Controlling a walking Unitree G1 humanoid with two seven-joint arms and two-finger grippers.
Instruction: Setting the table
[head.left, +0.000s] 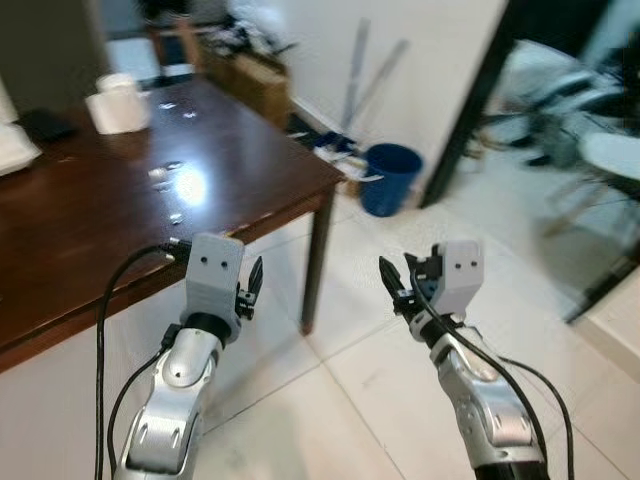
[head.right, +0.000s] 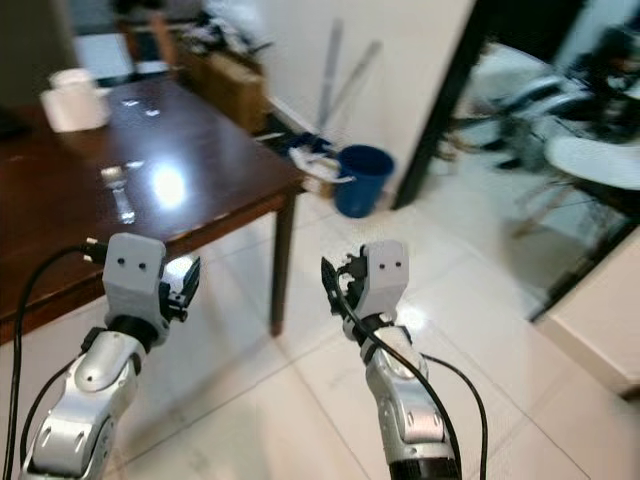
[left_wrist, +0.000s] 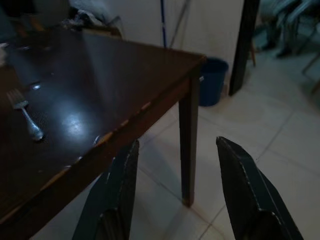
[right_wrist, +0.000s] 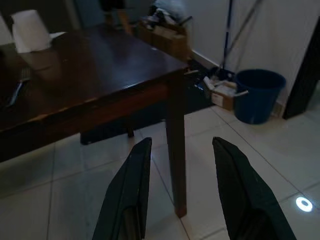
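Nearest the camera, in the lower part of the frame, both arms are raised over the pale tiled floor (head.left: 360, 390). The left gripper (left_wrist: 175, 175) sits lower left of centre, at the near edge of the table (head.left: 90, 210); its two black fingers stand well apart with nothing between them. The right gripper (right_wrist: 180, 185) sits lower right of centre, over open floor, level with the table's corner leg (head.left: 317, 260); its fingers are likewise parted and hold nothing.

Beyond them, the dark brown wooden table fills the left half of the frame, its polished top showing a bright glare patch. A fork (left_wrist: 25, 117) lies flat on the tabletop near that glare, well apart from both grippers. At the table's far end, upper left of the frame, stands a white roll of paper (head.left: 120, 103).

Farther back, upper centre, a blue bucket (head.left: 390, 178) stands on the floor against the white wall, with long handles (head.left: 355, 75) leaning on the wall just beside it.
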